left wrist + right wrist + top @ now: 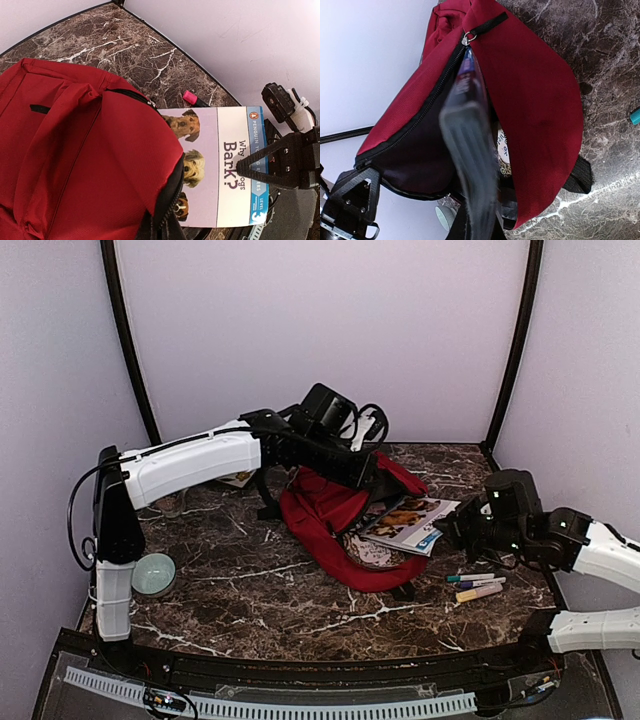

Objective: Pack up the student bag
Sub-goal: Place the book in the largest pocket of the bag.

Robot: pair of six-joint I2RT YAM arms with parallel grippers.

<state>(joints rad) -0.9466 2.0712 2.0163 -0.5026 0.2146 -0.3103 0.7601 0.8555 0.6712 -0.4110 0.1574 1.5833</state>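
The student bag (pixel 325 525) lies in the middle of the marble table (pixel 250 620), a big soft red heap with its zipped mouth pulled open toward the right. Going into that mouth is one thin book (pixel 220 150), part of it under the red flap and the rest sticking out. Deeper inside I can make out a second, pale printed thing (pixel 502 150) (its lettering is too small for me to read).

The book's cover shows three dogs down the left side. The title reads "Why Do Dogs Bark?", and a blue band along the edge says "Penguin Young Readers" and "Level 3".

The left gripper (pixel 372 476) reaches over the bag from the left and is pinched shut on the black zipper rim, holding the opening up. The right gripper (pixel 448 530) is clamped narrow on the outer edge of the book.

Three markers lie close together near the right arm: a teal one (pixel 470 578), a purple one (pixel 477 585) and a yellow one (pixel 480 593). A fourth marker with a pink cap (pixel 189 97) sits just beyond the book. One pale green bowl (pixel 153 573) stands at the near left.
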